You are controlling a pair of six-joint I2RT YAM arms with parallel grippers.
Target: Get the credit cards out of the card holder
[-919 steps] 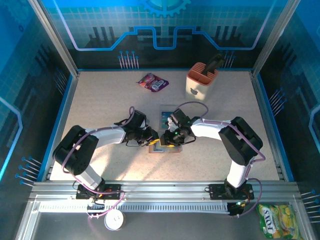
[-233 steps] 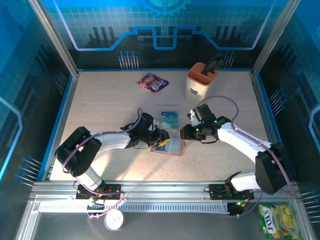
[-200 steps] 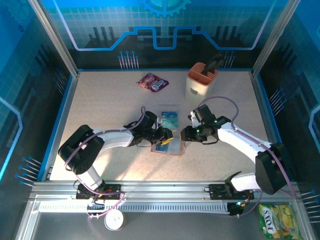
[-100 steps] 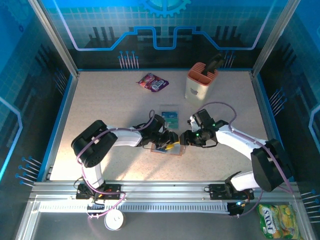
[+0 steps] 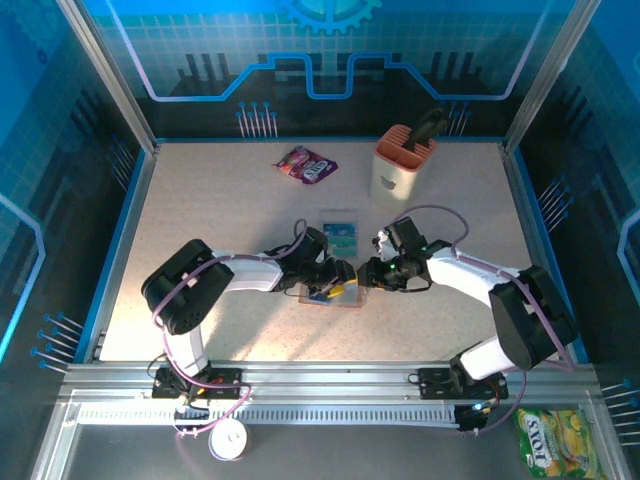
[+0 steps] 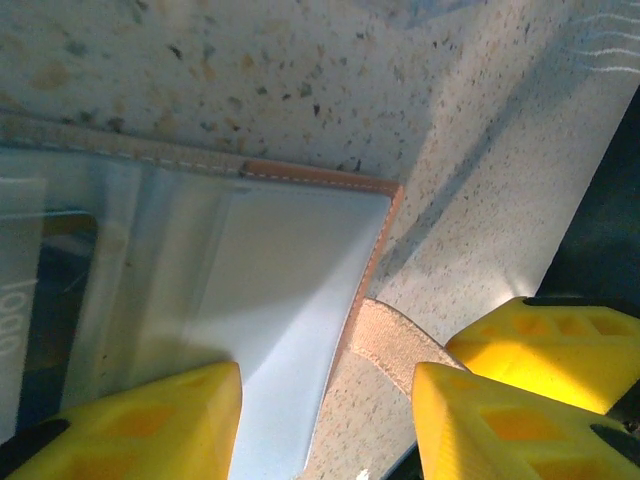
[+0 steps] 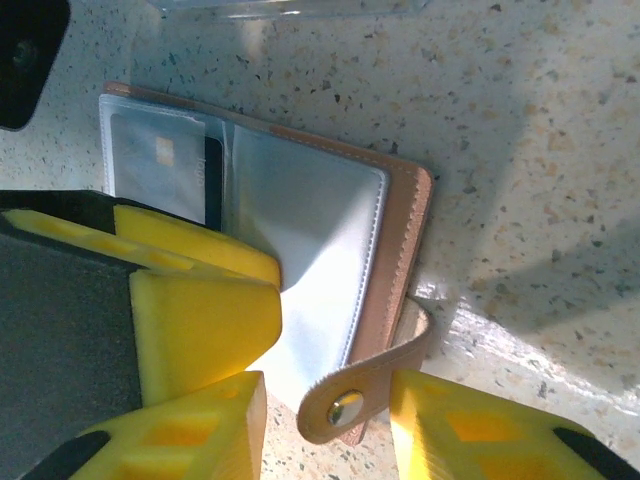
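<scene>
The card holder (image 7: 310, 230) lay open mid-table, soft light leather likely to slide. Left gripper (image 6: 325, 405) stood unclenched over its pocket edge. One stiff, slick credit card (image 7: 160, 160) sat pocketed, probably best pinched at the pocket mouth. Right gripper (image 7: 328, 425) straddled the snap strap (image 7: 370, 385), jaws apart.

Tan card holder (image 7: 400, 230) with pale grey-blue pockets on speckled beige table (image 7: 520, 120).

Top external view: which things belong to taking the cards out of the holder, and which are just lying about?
For the job: card holder; credit cards.
Lying about: purple snack packet; peach caddy; yellow snack bag.
</scene>
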